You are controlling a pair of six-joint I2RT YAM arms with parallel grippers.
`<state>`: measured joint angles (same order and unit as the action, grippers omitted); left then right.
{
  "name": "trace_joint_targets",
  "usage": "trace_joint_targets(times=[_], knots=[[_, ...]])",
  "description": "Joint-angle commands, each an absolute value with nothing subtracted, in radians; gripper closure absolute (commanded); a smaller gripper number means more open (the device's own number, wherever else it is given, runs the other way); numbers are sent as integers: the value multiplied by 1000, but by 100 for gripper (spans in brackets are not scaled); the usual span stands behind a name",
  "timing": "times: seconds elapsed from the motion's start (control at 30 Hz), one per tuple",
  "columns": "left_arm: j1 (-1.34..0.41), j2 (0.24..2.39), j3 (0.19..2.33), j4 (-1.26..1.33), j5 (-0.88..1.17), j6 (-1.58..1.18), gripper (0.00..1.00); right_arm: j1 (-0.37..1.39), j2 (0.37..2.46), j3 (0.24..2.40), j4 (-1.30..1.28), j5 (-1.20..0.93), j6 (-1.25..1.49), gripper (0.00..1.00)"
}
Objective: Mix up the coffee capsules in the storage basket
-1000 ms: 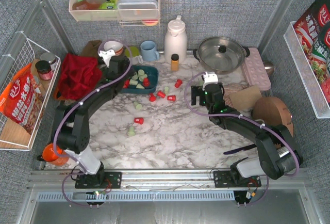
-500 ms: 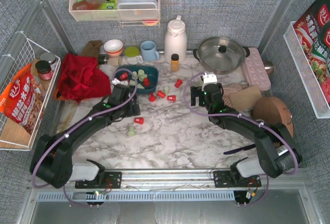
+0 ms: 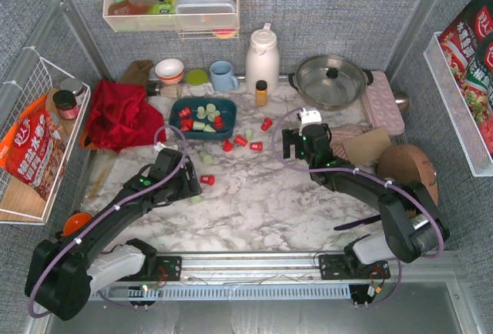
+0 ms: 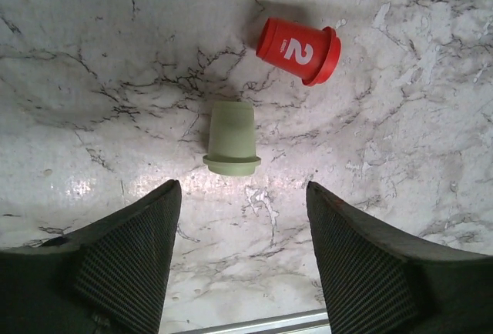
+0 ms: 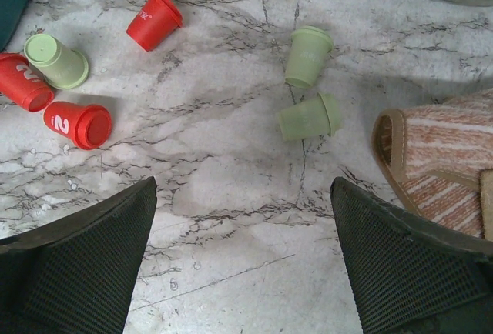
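The dark teal storage basket (image 3: 232,108) stands at the back centre, holding red and mint green coffee capsules (image 3: 202,115). More capsules lie loose on the marble to its right (image 3: 240,140). My left gripper (image 3: 191,186) (image 4: 243,195) hovers open above the table. A green capsule (image 4: 231,138) lies on its side just ahead of its fingertips, and a red one marked 2 (image 4: 299,41) (image 3: 206,180) lies beyond. My right gripper (image 3: 302,143) (image 5: 243,188) is wide open and holds nothing. Three green capsules (image 5: 308,57) and several red ones (image 5: 77,125) lie ahead of it.
A white thermos (image 3: 262,57), a steel pot (image 3: 331,80), a blue mug (image 3: 223,76) and a small brown bottle (image 3: 261,91) line the back. A red cloth (image 3: 115,111) lies left of the basket. A striped woven mat (image 5: 439,157) sits right of the right gripper.
My left arm has drawn back from the basket toward the near edge and now hangs over the loose green capsule, its jaws somewhat narrower. The right arm has not moved.
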<state>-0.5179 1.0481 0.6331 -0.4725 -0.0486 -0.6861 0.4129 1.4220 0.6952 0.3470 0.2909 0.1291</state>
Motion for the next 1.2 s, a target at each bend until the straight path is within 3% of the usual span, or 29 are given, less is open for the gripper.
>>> trace_joint_targets(times=[0.0, 0.83, 1.17], knots=[[-521, 1054, 617, -461, -14, -733, 26, 419, 1424, 709, 357, 291, 138, 1], [-540, 1306, 613, -342, -129, -729, 34, 421, 1438, 715, 354, 295, 133, 1], [-551, 1337, 592, -318, -108, -730, 53, 420, 1439, 715, 353, 296, 133, 1]])
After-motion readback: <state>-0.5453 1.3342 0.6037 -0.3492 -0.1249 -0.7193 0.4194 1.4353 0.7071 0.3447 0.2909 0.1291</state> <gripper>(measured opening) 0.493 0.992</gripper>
